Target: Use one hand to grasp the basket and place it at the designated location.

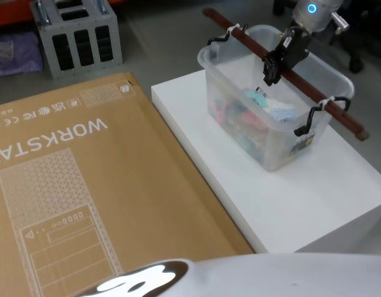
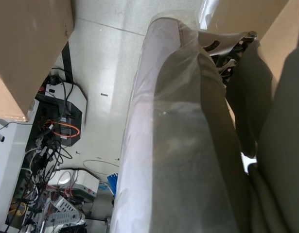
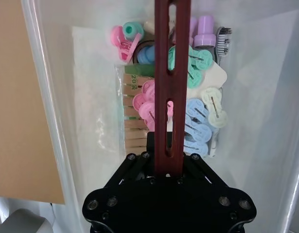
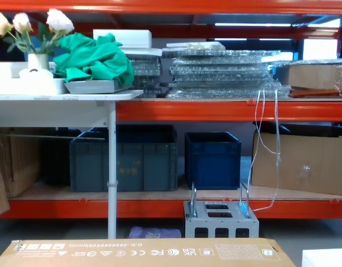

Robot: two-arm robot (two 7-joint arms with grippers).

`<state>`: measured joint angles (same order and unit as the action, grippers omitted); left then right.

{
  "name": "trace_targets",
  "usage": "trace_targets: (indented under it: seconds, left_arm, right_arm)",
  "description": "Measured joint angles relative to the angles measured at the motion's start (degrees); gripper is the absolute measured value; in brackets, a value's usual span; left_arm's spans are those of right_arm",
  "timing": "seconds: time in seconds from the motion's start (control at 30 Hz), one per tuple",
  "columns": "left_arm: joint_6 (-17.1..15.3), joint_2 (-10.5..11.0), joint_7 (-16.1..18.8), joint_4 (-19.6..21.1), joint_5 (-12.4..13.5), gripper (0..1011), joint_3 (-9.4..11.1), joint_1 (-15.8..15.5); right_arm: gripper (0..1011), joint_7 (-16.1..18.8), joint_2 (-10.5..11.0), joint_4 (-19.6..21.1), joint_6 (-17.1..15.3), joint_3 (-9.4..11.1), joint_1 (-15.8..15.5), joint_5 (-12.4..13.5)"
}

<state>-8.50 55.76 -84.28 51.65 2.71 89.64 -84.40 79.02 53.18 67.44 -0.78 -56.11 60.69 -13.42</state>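
Grey floor [image 1: 159,37] surrounds a white block [image 1: 302,210], the base for everything here. Against the block's left edge lies a big cardboard box [image 1: 85,185]. On the block's far half stands the basket [image 1: 277,148], sitting flat, its dark red handle [image 1: 243,38] spanning the rim. Above the block the right gripper [image 1: 272,67] is clamped around the handle's middle. Coloured clothes pegs [image 3: 200,121] lie inside the basket
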Motion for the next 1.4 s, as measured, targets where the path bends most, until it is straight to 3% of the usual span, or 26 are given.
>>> trace_targets:
  seconds: [0.47,0.93,1.1,1.4]
  left_arm:
    - [0.0,0.0,0.0,0.0,0.0,0,0.0,0.0]
    - [0.0,0.0,0.0,0.0,0.0,0,0.0,0.0]
    - [0.0,0.0,0.0,0.0,0.0,0,0.0,0.0]
    - [0.0,0.0,0.0,0.0,0.0,0,0.0,0.0]
  right_arm:
    - [73,-0.2,1.5,2.0,-0.1,1.1,0.5,1.0]
    - [73,1.6,3.6,4.0,1.4,3.6,1.7,5.4]
    - [73,2.6,4.3,5.9,2.5,4.3,2.9,6.9]
    - [73,4.4,4.2,7.7,4.6,4.5,6.0,7.3]
